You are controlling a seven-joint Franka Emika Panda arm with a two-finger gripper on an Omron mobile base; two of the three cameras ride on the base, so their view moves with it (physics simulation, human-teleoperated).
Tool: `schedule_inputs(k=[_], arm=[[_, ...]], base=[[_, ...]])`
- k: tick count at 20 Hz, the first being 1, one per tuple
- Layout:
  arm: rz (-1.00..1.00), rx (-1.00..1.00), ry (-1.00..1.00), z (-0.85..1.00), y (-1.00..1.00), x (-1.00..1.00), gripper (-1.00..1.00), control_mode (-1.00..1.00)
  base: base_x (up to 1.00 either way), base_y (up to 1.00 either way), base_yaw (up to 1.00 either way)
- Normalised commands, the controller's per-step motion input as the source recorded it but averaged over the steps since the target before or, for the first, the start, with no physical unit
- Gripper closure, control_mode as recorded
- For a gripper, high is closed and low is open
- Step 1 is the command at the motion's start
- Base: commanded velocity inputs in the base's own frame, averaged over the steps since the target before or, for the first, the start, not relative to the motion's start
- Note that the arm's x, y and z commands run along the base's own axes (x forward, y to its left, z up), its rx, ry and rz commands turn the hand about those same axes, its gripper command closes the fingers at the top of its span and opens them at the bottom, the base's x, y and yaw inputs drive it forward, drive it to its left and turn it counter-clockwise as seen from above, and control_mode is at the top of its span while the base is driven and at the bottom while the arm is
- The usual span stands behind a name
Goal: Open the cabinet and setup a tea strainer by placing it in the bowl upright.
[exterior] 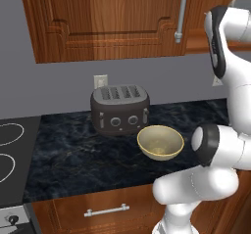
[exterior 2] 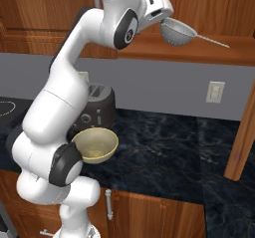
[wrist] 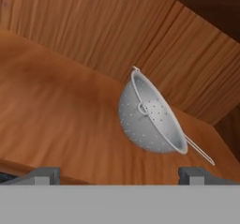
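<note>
With its jaws spread and empty, the gripper (wrist: 119, 174) faces the small silver mesh tea strainer (wrist: 149, 115) at frame centre; next, advance and grasp.

Evenly and softly lit, rendered, no clear light source. Soft shine on the white arm (exterior 2: 64, 102) and on the glossy bowl (exterior: 160, 142); faint sheen on the dark counter (exterior: 78, 150). Weak shadows only, a little darker under the toaster (exterior: 120, 109). Slightly soft and grainy everywhere, no motion blur. In the hand view, wood grain smeared at near left, strainer (wrist: 149, 115) sharp.
</note>
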Motion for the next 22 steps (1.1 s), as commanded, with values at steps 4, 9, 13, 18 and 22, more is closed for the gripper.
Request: schedule_inputs(k=[4, 9, 13, 18, 22], arm=[[0.00, 0.00, 0.03, 0.00, -0.01, 0.33, -1.00, -1.00], [0.00, 0.00, 0.00, -0.03, -0.14, 0.31, -1.00, -1.00], [0.00, 0.00, 0.00, -0.01, -0.27, 0.28, -1.00, -1.00], [0.00, 0.00, 0.01, 0.00, -0.28, 0.32, -1.00, -1.00], [0.00, 0.00, 0.03, 0.00, -0.14, 0.36, -1.00, -1.00]], base=[[0.00, 0.00, 0.00], [0.00, 0.00, 0.00], [0.00, 0.00, 0.00], [0.00, 0.00, 0.00], [0.00, 0.00, 0.00]])
